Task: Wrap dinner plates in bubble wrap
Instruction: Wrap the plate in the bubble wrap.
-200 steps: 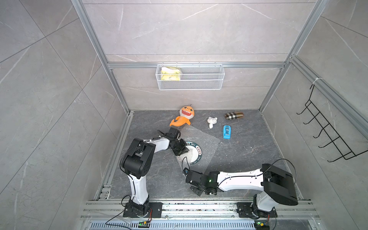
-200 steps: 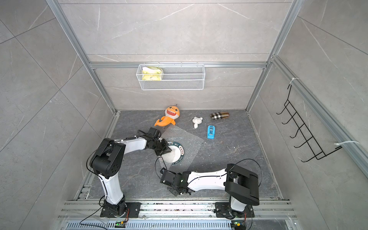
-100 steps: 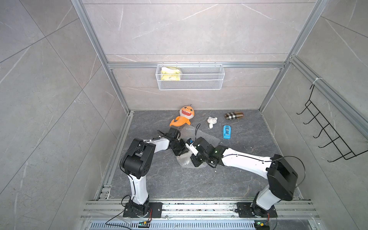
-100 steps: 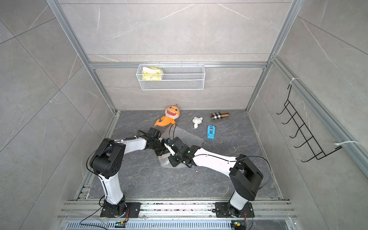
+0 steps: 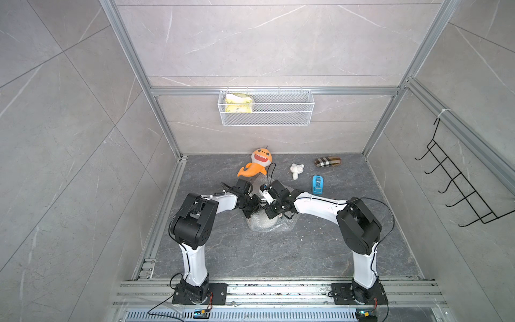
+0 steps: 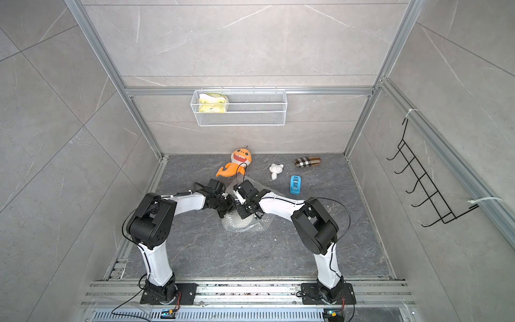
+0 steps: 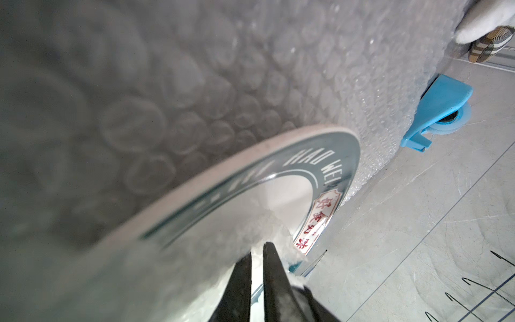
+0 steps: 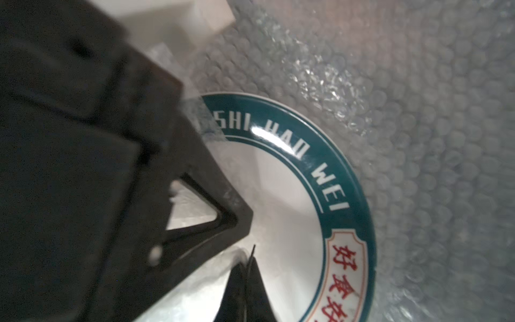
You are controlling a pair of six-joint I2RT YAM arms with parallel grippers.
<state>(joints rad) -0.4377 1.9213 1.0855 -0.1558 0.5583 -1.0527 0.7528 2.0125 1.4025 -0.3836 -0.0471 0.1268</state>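
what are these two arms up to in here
Two robot arms are wrapping a dinner plate in bubble wrap on the cell floor. The left claw pinches a fold of wrap over the plate; the right claw is shut, apparently on the sheet too. Part of the plate's face is not yet covered.

The left arm and right arm are each built of smooth white links joined by bulky black motor housings, above a black base plate bolted to a silver rail. Thin black cables loop loosely along the links and trail from the bases. The left gripper and right gripper end in slim, matte black fingers tapering to points.
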